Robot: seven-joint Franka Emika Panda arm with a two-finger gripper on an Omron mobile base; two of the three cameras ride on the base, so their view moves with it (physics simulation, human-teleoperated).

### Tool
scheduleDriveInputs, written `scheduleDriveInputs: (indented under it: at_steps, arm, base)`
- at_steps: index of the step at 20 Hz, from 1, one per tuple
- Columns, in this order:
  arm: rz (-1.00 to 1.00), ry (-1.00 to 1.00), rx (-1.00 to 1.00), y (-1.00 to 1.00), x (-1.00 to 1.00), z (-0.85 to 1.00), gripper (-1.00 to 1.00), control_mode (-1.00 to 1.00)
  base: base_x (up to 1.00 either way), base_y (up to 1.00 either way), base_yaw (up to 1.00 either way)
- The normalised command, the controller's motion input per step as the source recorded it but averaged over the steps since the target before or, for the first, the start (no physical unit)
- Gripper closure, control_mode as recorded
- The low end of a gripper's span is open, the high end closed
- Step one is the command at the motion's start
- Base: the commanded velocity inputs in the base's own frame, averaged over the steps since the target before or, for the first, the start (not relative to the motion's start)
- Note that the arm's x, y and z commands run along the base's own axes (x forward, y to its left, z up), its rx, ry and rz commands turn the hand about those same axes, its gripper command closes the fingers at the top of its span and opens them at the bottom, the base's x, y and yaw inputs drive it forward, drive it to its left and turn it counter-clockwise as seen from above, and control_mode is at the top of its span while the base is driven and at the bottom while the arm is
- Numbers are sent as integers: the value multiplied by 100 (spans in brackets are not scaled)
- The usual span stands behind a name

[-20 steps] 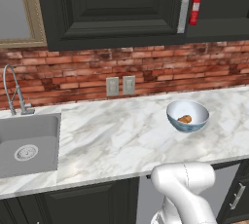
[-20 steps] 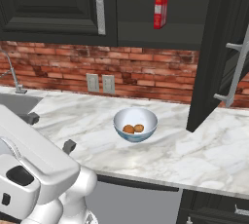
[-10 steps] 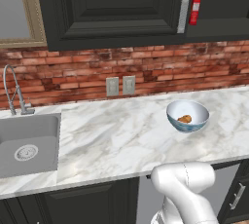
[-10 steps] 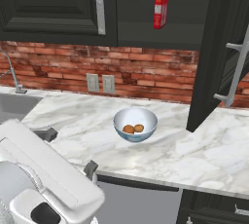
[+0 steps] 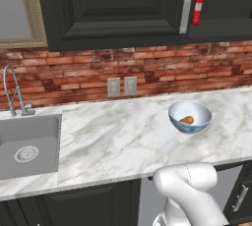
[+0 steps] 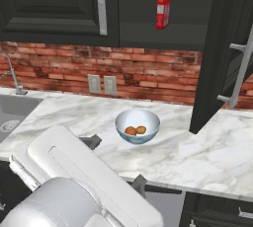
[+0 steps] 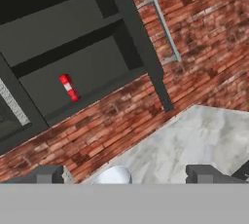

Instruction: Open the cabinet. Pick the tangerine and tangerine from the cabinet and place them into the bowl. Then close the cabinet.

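**both tangerines in the bowl, cabinet door hanging open**

using the bowl point(image 6: 138, 126) as my anchor here. it sits on the marble counter point(image 6: 197, 157), out in the open, a bit in front of the brick backsplash point(image 6: 148, 75). from the right base view you can clearly see two tangerines point(image 6: 136, 131) inside it, side by side and touching or nearly so. from the left base view only one orange bit pokes over the rim, the rest is hidden by the bowl wall.

the cabinet point(image 6: 163, 9) is up above the bowl, open. its door point(image 6: 220, 48) is swung out toward the camera, up and to the right of the bowl, with the long silver bar handle point(image 6: 239, 73) on its face. inside, on the bottom shelf almost straight above the bowl, a tall red carton point(image 6: 163, 10) stands upright. the neighbouring door above and left of the bowl is closed.

two outlets point(image 6: 102, 84) are on the brick just behind and left of the bowl, and the sink point(image 5: 27, 144) with its faucet point(image 5: 12, 92) is well off to the left of it.

gripper point(image 7: 124, 174): in the hand view the two dark fingertips sit far apart with nothing between them, so jaws wide and holding nothing. it looks up at the open cabinet, the bowl rim peeking in at the bottom between the tips.
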Motion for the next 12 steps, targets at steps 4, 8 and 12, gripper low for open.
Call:
scheduleDriveInputs:
  at_steps: [4,8,12]
  arm:
    - [0,0,6,-70,0,7,-100,-100]
    - [0,0,3,-63,16,3,-100,-100]
    - [4,0,3,-43,64,0,-100,-100]
  base:
    - [0,0,0]
    - [0,0,0]
    - [0,0,0]
